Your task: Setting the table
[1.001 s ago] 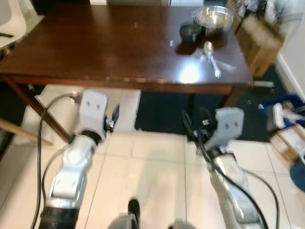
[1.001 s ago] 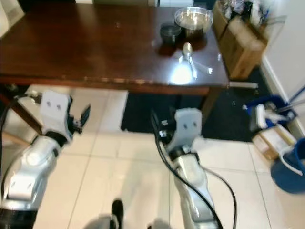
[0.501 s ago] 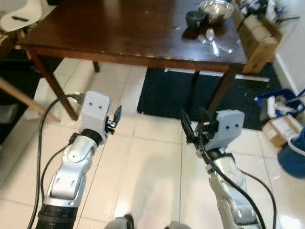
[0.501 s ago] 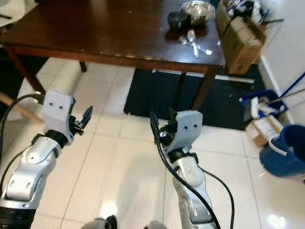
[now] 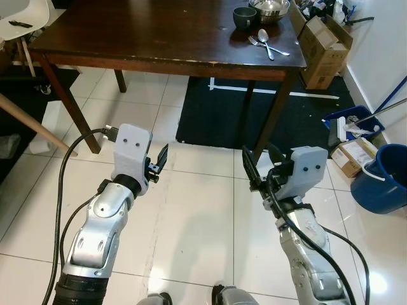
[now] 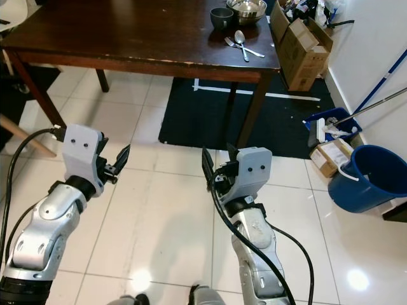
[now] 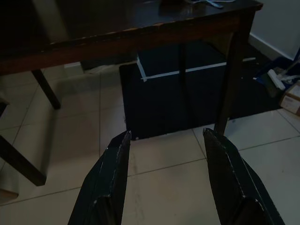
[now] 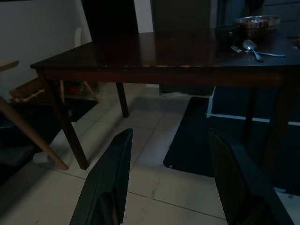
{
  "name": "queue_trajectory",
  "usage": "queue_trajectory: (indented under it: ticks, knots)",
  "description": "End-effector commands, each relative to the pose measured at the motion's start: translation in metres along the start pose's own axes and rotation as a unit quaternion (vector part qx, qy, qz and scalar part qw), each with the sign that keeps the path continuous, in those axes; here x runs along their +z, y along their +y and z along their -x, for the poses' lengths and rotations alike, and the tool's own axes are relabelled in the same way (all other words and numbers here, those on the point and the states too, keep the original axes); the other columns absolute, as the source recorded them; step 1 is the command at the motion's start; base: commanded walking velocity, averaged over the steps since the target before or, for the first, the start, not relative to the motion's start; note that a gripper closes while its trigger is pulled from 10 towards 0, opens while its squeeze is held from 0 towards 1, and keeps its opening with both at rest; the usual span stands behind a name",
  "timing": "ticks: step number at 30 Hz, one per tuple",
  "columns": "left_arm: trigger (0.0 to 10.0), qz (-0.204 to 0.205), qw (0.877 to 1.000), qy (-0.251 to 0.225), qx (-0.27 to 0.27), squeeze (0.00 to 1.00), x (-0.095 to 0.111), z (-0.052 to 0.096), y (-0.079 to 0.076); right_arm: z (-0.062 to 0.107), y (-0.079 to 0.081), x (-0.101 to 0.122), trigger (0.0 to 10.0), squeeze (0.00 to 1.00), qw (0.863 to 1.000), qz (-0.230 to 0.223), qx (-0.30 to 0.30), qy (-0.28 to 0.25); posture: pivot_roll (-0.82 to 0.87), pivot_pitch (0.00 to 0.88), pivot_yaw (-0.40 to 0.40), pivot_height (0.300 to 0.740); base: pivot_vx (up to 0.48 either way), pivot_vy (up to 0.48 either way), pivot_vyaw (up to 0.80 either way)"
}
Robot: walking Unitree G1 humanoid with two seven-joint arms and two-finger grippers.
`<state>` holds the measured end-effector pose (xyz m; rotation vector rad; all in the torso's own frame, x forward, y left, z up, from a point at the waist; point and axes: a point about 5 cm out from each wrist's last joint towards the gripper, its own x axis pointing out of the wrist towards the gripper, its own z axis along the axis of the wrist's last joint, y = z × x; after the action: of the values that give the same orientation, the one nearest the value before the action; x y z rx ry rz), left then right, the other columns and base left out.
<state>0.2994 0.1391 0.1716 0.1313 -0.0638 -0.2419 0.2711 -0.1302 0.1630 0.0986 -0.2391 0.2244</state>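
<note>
A dark wooden table (image 5: pixel 152 32) stands ahead of me. At its far right corner sit a steel bowl (image 5: pixel 269 7), a dark cup (image 5: pixel 244 16), and a spoon and fork (image 5: pixel 267 44) lying together. My left gripper (image 5: pixel 159 164) hangs open over the tiled floor, well short of the table, with nothing between its fingers (image 7: pixel 112 176). My right gripper (image 5: pixel 261 168) is open too and empty, level with the left one, its fingers (image 8: pixel 108 180) pointing toward the table.
A black mat (image 5: pixel 261 121) lies under the table's right end. A cardboard box (image 5: pixel 321 44) stands beside the table at the right. A blue bucket (image 5: pixel 381 178) and mop (image 5: pixel 356 121) are near the right wall. A white chair (image 5: pixel 22 19) is at the far left.
The camera has pulled back from the table, which now sits farther off and higher in view. More floor has come into view, and the bucket and the mop show more fully. Both grippers stay open.
</note>
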Motion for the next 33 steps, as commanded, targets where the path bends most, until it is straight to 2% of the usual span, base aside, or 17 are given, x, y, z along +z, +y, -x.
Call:
queue_trajectory:
  ticks: [1, 13, 33]
  knots:
    - [10.0, -0.002, 1.0, -0.003, -0.006, 0.0, 0.0027, -0.0002, -0.0017, 0.0024, -0.0023, -0.0011, 10.0, 0.0, 1.0, -0.008, -0.007, 0.006, -0.15, 0.093, 0.064, 0.74, 0.0, 0.0, 0.0]
    - [10.0, -0.013, 1.0, 0.006, -0.001, 0.0, -0.0004, -0.001, -0.0006, 0.0013, -0.0033, -0.0018, 10.0, 0.0, 1.0, 0.007, -0.002, 0.008, -0.15, 0.084, 0.061, 0.74, 0.0, 0.0, 0.0]
    - [10.0, -0.02, 1.0, 0.009, 0.004, 0.0, -0.0032, -0.0003, -0.0005, 0.0007, -0.0058, -0.005, 10.0, 0.0, 1.0, 0.015, -0.002, 0.016, -0.15, 0.074, 0.058, 0.74, 0.0, 0.0, 0.77]
